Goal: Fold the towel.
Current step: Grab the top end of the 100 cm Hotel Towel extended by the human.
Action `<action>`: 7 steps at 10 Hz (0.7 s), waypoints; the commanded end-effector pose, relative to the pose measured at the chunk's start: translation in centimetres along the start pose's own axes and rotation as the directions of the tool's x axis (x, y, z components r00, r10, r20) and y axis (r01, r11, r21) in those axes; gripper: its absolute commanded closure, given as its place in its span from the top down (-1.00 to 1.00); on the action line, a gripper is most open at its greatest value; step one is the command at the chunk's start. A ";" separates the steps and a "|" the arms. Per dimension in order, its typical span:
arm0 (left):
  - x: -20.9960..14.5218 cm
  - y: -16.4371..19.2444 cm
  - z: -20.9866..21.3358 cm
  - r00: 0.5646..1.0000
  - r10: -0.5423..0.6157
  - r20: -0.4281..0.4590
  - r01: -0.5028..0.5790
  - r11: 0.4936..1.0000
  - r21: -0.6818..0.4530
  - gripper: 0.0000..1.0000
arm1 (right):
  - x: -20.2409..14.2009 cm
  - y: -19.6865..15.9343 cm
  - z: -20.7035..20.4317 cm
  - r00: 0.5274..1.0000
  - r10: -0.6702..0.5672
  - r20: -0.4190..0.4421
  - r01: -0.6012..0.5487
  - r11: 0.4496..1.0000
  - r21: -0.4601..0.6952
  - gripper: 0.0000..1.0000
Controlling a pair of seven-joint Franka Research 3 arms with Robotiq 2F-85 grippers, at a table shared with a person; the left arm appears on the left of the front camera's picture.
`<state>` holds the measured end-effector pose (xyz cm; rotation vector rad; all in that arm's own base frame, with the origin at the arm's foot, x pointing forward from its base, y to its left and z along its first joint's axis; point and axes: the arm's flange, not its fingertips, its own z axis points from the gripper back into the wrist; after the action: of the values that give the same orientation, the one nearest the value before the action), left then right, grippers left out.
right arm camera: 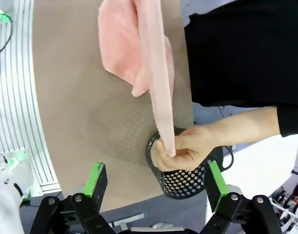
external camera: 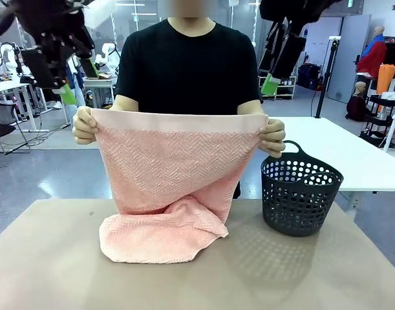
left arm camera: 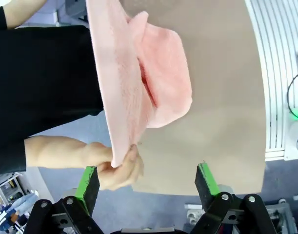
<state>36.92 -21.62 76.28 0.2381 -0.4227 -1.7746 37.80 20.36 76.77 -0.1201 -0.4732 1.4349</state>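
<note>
Towel (external camera: 165, 181): lower end heaped on table (external camera: 281, 278), just left of basket (external camera: 300, 194); hem edge raised, long axis crosswise, corners pinched by person's hands (external camera: 85, 126). Left gripper (left arm camera: 146, 168), right gripper (right arm camera: 156, 164): higher than basket, fingers spread, empty.

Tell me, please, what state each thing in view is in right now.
Light salmon-pink terry towel: held up by its top corners, lower end bunched on the tan table.
Dark perforated plastic basket: upright on the table, beside the towel.
Person's hands: gripping the towel's top corners.
Left gripper, black with green pads: open, holding nothing.
Right gripper: open, holding nothing.
</note>
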 end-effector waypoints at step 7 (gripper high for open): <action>-0.1 4.1 -5.6 0.976 0.217 0.014 -0.215 0.975 -0.059 1.00 | 1.6 -1.6 -6.9 1.000 0.023 0.020 -0.023 1.000 0.005 1.00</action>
<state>42.37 -23.26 73.02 0.1518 -0.3828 -1.6026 41.85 22.93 72.44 -0.1109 -0.4846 1.4455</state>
